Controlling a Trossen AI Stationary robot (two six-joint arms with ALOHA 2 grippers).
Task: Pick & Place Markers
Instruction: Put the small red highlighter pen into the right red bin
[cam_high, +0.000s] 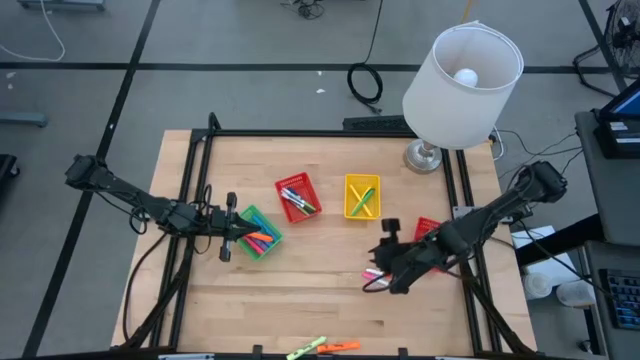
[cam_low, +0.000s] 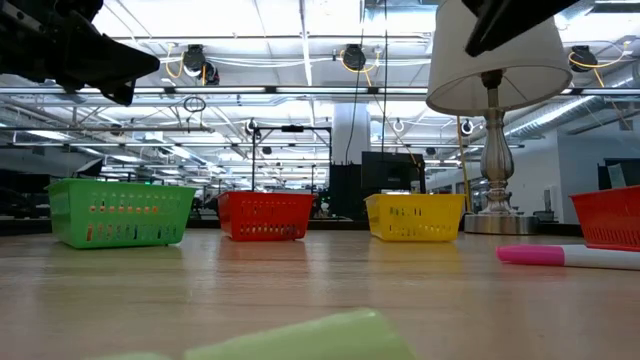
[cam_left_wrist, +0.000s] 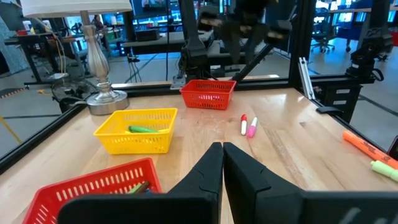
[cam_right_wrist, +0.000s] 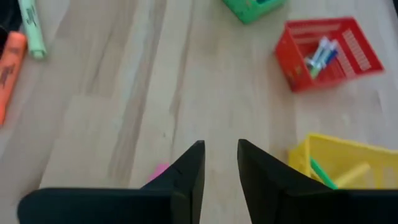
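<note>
Spanning the frame's middle, the table (cam_high: 330, 300) carried baskets. Right gripper (cam_high: 378, 274), jaws slightly open, hovered lower right over a pink marker (cam_high: 372, 273): light, stiff, slippery, best pinched mid-barrel. Left gripper (cam_high: 228, 240) sat centre-left, jaws pressed together.

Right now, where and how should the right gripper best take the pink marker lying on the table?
Probably at mid-barrel, from straight above. The pink marker lies flat on the bare table, so jaws across its thin width should fit. The right gripper is already just above it, slightly open.
</note>
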